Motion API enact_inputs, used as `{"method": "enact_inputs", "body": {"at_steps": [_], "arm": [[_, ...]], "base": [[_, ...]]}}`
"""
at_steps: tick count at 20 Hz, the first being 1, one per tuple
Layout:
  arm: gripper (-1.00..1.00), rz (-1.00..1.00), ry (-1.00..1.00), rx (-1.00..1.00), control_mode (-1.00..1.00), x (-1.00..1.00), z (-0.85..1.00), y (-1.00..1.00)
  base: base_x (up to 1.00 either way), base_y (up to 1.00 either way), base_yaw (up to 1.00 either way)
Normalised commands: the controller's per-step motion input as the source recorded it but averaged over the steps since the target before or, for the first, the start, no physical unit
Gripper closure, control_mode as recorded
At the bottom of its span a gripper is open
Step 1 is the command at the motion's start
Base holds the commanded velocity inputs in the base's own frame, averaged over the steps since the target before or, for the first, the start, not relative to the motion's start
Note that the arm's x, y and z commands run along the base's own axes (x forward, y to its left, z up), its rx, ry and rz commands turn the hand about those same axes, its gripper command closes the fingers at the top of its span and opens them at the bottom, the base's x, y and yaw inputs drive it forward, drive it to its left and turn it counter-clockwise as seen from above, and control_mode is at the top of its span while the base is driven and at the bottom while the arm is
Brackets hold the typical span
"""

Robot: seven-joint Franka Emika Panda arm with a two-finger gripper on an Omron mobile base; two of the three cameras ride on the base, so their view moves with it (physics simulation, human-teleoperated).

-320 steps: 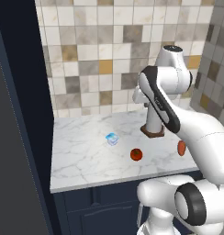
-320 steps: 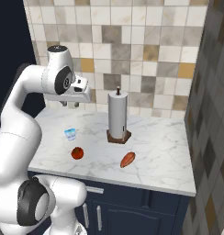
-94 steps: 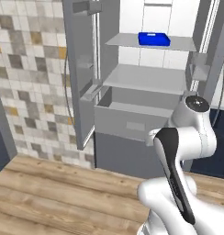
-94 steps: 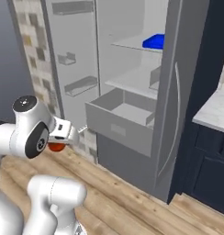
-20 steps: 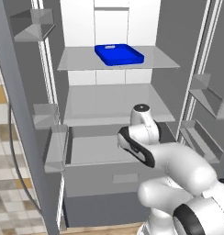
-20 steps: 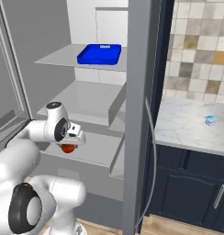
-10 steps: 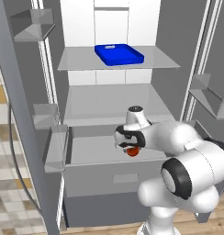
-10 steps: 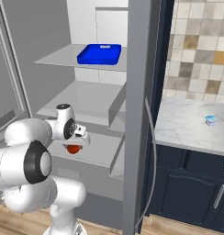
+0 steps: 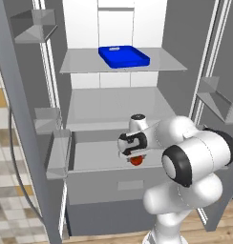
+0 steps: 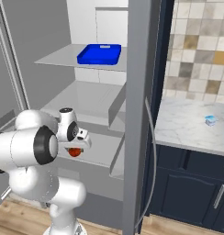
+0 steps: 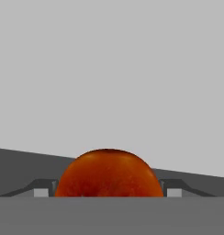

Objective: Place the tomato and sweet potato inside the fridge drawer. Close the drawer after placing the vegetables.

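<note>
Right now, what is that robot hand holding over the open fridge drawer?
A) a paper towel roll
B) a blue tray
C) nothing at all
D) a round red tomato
D: the gripper is closed on the tomato, with the fingers on either side of it, above the fridge drawer.

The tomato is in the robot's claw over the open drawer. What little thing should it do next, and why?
Probably open the gripper and let go. The tomato sits between its fingers, right above the floor of the open fridge drawer, inside its walls. It looks low enough that a drop should be gentle, though how near the floor it hangs is hard to judge.
</note>
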Motion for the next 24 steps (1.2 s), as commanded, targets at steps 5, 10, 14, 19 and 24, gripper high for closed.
{"method": "enact_inputs", "body": {"at_steps": [5,10,14,19,24], "arm": [[1.00,0.00,0.03,0.00,-1.00,-0.01,-0.37,0.00],[1.00,0.00,0.07,0.00,-1.00,-0.23,-0.21,0.00],[1.00,0.00,0.07,0.00,-1.00,-0.51,-0.03,0.00],[1.00,0.00,0.06,0.00,-1.00,-0.63,0.00,0.00],[1.00,0.00,0.06,0.00,-1.00,-0.26,0.00,0.00]], "base": [[0.00,0.00,0.00],[0.00,0.00,0.00],[0.00,0.00,0.00],[0.00,0.00,0.00],[0.00,0.00,0.00]]}}
